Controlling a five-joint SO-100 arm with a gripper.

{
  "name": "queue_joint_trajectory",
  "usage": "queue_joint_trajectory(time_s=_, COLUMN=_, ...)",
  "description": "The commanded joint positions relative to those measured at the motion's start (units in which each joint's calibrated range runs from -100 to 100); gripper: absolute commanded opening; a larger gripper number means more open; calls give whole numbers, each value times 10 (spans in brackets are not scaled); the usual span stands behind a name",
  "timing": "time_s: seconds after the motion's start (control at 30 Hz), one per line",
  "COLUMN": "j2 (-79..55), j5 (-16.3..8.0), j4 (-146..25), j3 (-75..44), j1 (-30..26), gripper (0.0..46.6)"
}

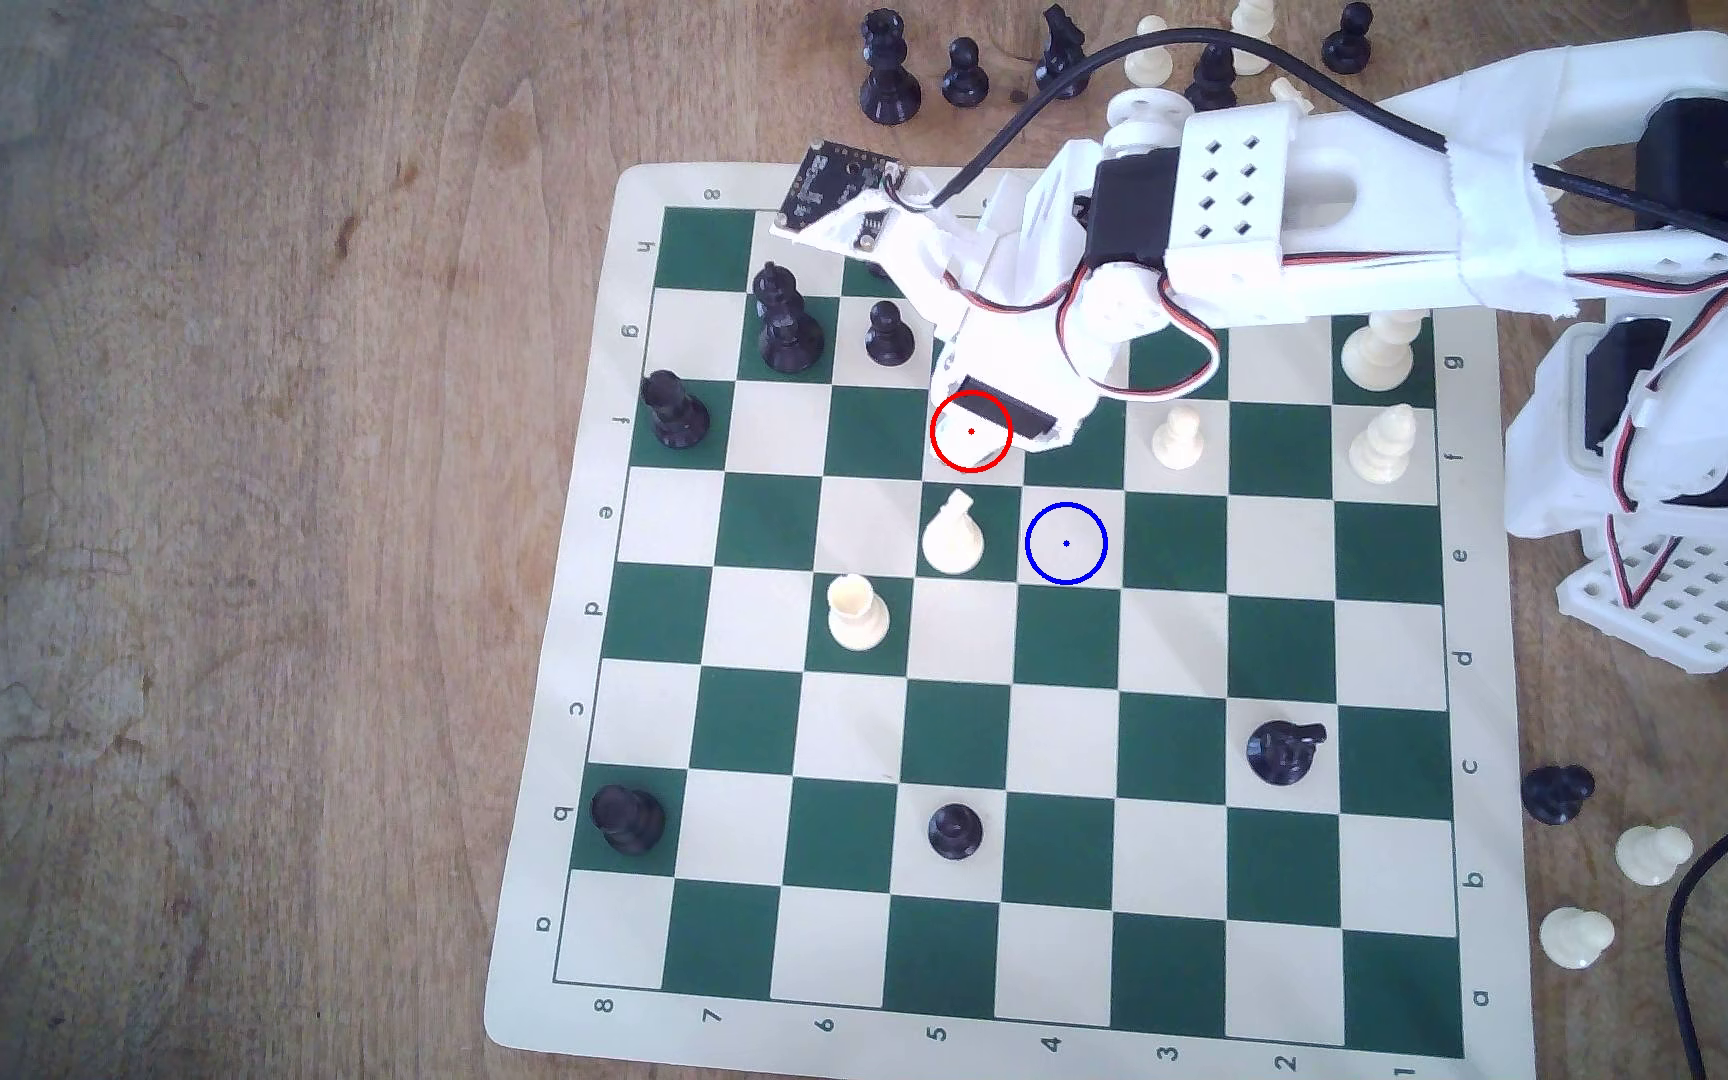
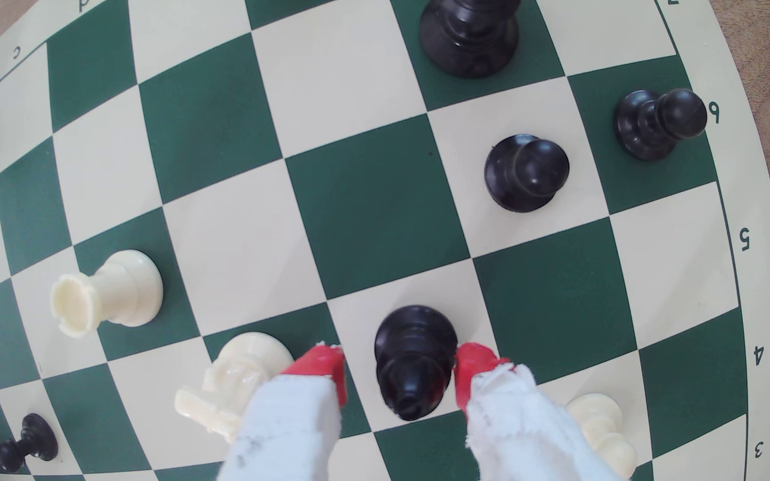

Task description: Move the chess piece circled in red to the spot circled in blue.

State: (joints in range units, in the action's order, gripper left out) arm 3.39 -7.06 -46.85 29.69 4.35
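The chess piece (image 2: 413, 360), short and black with a ringed body and a small rounded tip, stands upright on a cream square. My gripper (image 2: 397, 370) is open and straddles it. One red fingertip (image 2: 471, 370) touches its side, while the other red fingertip (image 2: 323, 365) stands a small gap away. In the exterior view my gripper (image 1: 985, 431) covers the red ring and hides the piece. The spot (image 1: 1066, 542), a cream square with a blue ring, lies bare one square diagonally nearer the front and towards the exterior view's right.
A cream piece with a notched top (image 1: 953, 535) stands next to the spot, on the exterior view's left. A cream rook (image 1: 855, 613), a cream pawn (image 1: 1177, 436) and a black pawn (image 1: 888, 332) stand nearby. Captured pieces sit off the board (image 1: 1057, 1038).
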Motion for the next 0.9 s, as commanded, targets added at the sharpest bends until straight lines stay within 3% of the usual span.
queue_joint_trajectory(time_s=0.0, j2=13, j5=-3, j4=10, j3=-41, j1=-2, gripper=105)
queue_joint_trajectory(time_s=0.33, j2=31, j5=-2, j4=14, j3=-38, j1=-2, gripper=3)
queue_joint_trajectory(time_s=0.53, j2=118, j5=3, j4=14, j3=-14, j1=-4, gripper=3)
queue_joint_trajectory(time_s=0.73, j2=215, j5=24, j4=-18, j3=11, j1=1, gripper=3)
queue_joint_trajectory(time_s=0.87, j2=286, j5=31, j4=-33, j3=83, j1=-21, gripper=3)
